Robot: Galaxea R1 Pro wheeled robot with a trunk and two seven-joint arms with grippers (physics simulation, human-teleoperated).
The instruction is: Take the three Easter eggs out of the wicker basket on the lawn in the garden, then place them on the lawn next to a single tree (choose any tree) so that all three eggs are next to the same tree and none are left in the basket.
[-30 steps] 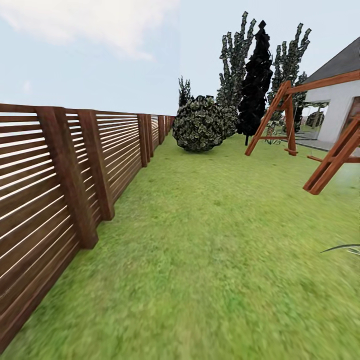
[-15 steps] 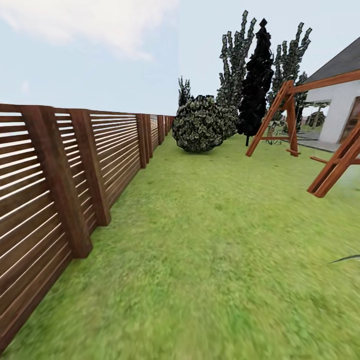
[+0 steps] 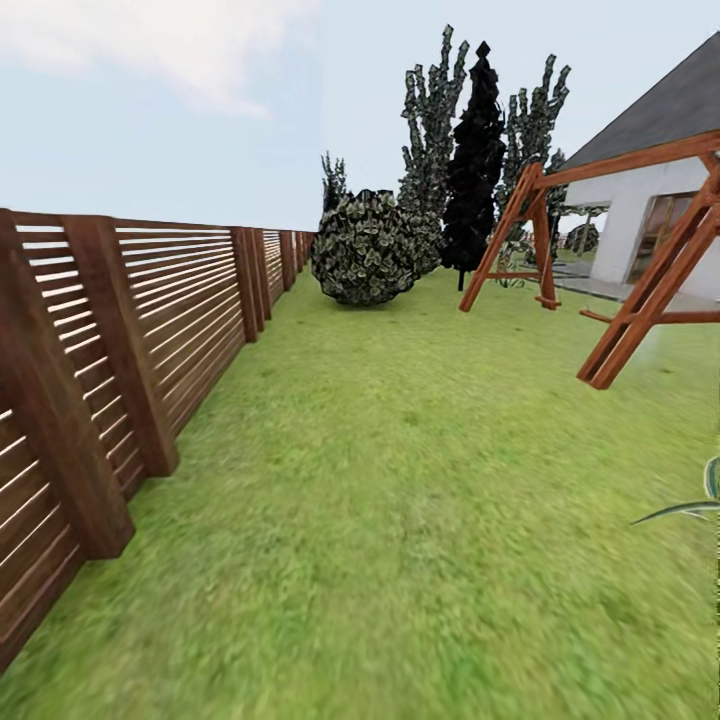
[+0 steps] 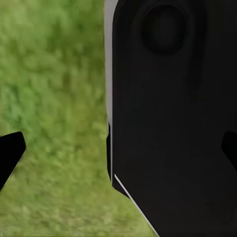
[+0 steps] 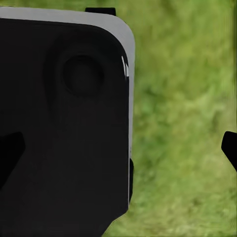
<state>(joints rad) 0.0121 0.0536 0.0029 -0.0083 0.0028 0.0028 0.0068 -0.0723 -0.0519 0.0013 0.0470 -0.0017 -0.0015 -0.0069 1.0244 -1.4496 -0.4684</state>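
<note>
Lawn (image 3: pixel 420 480): seen beneath both jaws, spread wide and empty.
Tree (image 3: pixel 476 160): far ahead of jaws.
Eggs: judged light, smooth, rigid; best gripped across middle.

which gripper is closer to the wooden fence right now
Left, probably. The fence runs along the robot's left side in the head view. The left gripper hangs open over the lawn beside the robot's dark body; the right gripper hangs likewise on the body's other side.
</note>
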